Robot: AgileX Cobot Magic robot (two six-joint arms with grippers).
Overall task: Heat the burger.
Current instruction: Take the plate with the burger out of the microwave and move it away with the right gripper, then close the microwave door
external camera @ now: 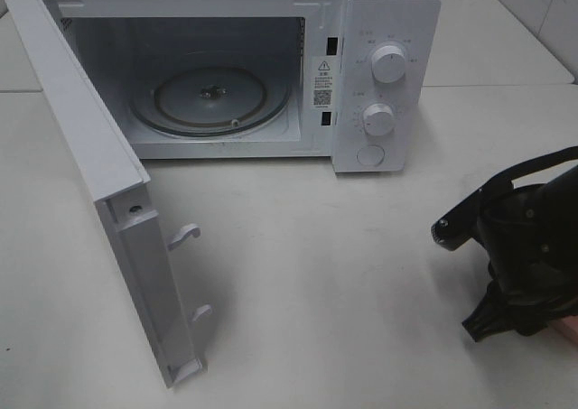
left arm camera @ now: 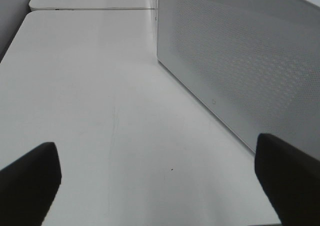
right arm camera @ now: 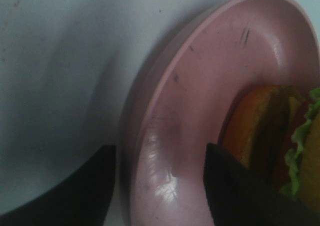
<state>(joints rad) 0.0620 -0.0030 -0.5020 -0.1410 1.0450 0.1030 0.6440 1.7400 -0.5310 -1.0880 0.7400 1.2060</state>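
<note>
Your white microwave oven (external camera: 361,75) stands at the back of the pale surface (external camera: 316,274) with its door (external camera: 99,201) swung wide toward the left, so you can see the round glass turntable (external camera: 212,97) lying inside the cavity. Two white knobs (external camera: 388,64) and a round button sit one above another on the control panel at its right side. Your right arm (external camera: 524,246) shows only as a black bulk at the right edge of the overhead view. From its wrist camera you see the right claw (right arm camera: 160,186) with its dark fingers (right arm camera: 235,191) parted, straddling the rim of a round pink plate (right arm camera: 200,96); one finger lies outside the rim over the surface and the other over the plate's inside. The burger (right arm camera: 280,141), with its golden-brown bun, green lettuce frill and dark patty, rests on that plate just beside the inner finger; you cannot tell whether they touch. Your left claw (left arm camera: 160,181) stands wide open above bare surface, holding nothing, near the microwave's perforated open door (left arm camera: 240,61).
</note>
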